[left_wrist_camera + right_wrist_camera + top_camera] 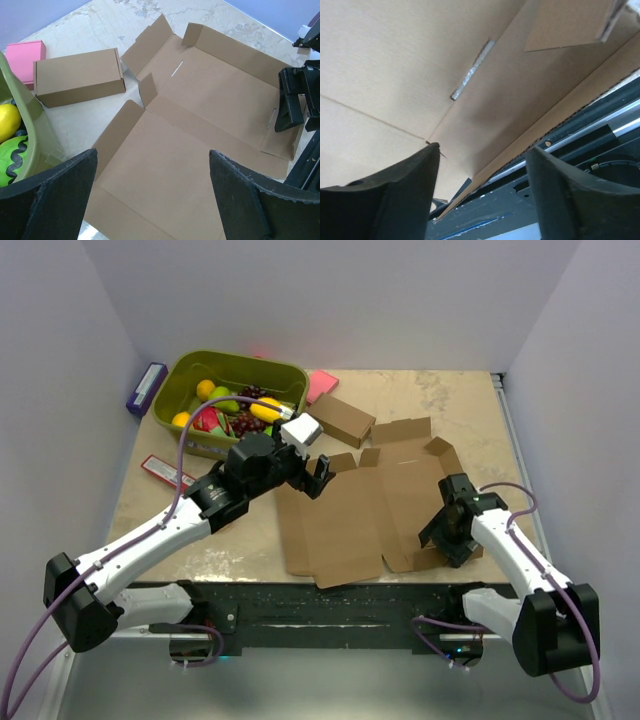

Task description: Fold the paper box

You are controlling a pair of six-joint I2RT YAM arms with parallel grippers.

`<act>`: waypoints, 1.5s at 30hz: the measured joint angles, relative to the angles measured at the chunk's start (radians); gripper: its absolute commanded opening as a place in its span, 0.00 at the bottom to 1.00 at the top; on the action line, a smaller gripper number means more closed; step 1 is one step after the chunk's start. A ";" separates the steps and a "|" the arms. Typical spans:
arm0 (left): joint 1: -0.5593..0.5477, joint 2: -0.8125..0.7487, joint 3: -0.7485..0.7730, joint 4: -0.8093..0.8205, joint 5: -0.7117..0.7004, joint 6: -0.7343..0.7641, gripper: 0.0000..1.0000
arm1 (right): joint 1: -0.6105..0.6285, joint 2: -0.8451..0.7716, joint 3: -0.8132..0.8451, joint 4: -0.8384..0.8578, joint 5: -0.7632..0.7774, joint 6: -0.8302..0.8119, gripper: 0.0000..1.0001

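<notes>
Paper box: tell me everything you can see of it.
The paper box is an unfolded sheet of plain brown die-cut cardboard, creased into panels, with a narrow slot cut in one. It lies mostly flat on the table, far flaps tilted up, near edge overhanging. The right gripper sits open at its near right corner; contact unclear. The left gripper hangs open above its far left corner.

Both arms reached out from the near edge, both grippers parted.
The left arm (150, 535) is stretched diagonally toward the centre, with the wrist bent so that the left gripper (318, 475) is pointed inward and down, its fingers (60, 200) held wide apart. The right arm (510, 550) is kept folded shorter, and the right gripper (440, 537) is angled down and leftward, its fingers (385, 195) likewise spread.
</notes>
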 measured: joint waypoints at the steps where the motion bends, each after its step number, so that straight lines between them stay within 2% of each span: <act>1: 0.000 0.000 0.000 0.000 0.000 0.000 0.97 | 0.000 0.000 -0.014 0.008 -0.010 0.000 0.60; 4: 0.000 0.000 0.000 0.000 -0.001 0.000 0.97 | 0.000 -0.001 -0.022 0.014 -0.021 -0.001 0.60; 6: 0.000 0.000 0.000 0.000 -0.003 0.000 0.97 | 0.000 -0.003 -0.022 0.018 -0.032 -0.002 0.56; 11: 0.000 0.000 0.000 0.000 -0.026 0.003 0.97 | 0.000 -0.045 0.002 0.001 -0.057 -0.003 0.23; 12: 0.000 0.000 0.000 0.000 -0.028 0.003 0.97 | 0.000 -0.061 0.015 -0.005 -0.059 -0.003 0.19; 15: 0.000 0.000 0.000 0.000 -0.037 0.004 0.98 | -0.005 -0.117 0.051 -0.024 -0.058 0.013 0.16; 22: 0.000 -0.003 -0.002 0.000 -0.044 0.004 0.99 | -0.005 -0.199 0.106 -0.047 -0.062 0.018 0.00; 31: 0.022 -0.082 -0.022 0.001 -0.050 0.021 1.00 | -0.003 -0.280 0.374 -0.119 0.008 -0.045 0.00; 39: 0.272 -0.207 -0.034 0.054 0.079 -0.036 1.00 | -0.003 -0.391 0.570 -0.054 0.084 -0.177 0.00; 45: 0.381 -0.237 -0.033 0.069 0.222 -0.104 1.00 | -0.003 -0.450 0.583 0.142 -0.039 -0.304 0.00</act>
